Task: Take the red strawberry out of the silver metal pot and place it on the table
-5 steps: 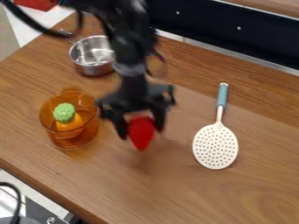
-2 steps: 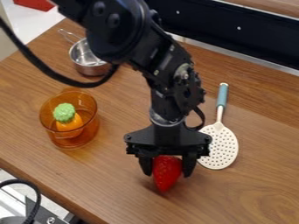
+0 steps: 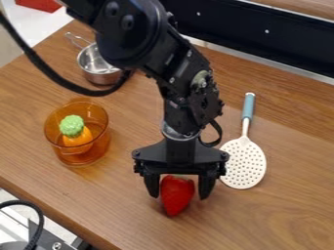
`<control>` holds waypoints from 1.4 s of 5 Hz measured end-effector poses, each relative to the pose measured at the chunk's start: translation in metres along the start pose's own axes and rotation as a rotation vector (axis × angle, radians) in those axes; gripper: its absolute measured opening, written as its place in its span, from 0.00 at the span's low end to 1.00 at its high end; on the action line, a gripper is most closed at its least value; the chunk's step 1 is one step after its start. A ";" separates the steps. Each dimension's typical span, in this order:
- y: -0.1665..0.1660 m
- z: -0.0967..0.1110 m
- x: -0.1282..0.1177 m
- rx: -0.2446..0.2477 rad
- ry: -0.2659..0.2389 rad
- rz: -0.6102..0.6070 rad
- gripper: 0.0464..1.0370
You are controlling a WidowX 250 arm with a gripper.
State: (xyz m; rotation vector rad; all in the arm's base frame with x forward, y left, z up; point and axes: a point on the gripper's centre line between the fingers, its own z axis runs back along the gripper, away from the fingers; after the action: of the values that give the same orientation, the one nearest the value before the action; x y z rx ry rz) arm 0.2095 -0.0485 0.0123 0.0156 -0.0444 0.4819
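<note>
In the camera view, with twelve o'clock toward the far side, the black robot arm (image 3: pixel 188 100) comes in from about eleven and hangs its black two-fingered pincer (image 3: pixel 178 195) low over the wood-grained table (image 3: pixel 98 200). What I notice first is the glossy red toy strawberry (image 3: pixel 176 195), directly between the two fingers, its long axis running nearly twelve to six and its blunt tip at six. The pincer isn't clenched: its fingers stand parted around the fruit, with a narrow gap showing at three o'clock, while the nine o'clock finger is right beside it, perhaps touching; I can't quite tell.

At two o'clock from the pincer lies a cream skimmer with an oval, perforated blade (image 3: pixel 244 168) and a smooth blue-grey handle (image 3: pixel 248 105) pointing to twelve. Toward ten o'clock stands a see-through amber cup (image 3: pixel 86 159), round-walled and glassy. Inside it sits an orange toy vegetable with a knobbly, pale green top (image 3: pixel 72 125), leaning slightly. Farther off, near eleven, is a small saucepan of shiny metal (image 3: pixel 101 78), its thin handle (image 3: pixel 77 40) aimed at about eleven and its rim partly hidden by the arm.
</note>
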 end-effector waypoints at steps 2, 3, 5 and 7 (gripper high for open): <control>0.001 0.011 0.004 -0.012 0.020 0.009 0.96; 0.004 0.018 0.005 -0.025 0.032 0.027 0.96; 0.004 0.037 0.035 -0.107 -0.005 0.091 0.96; -0.015 0.045 0.079 -0.155 -0.084 0.200 0.96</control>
State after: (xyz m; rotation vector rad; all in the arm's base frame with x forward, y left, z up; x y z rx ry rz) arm 0.2850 -0.0263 0.0608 -0.1214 -0.1667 0.6766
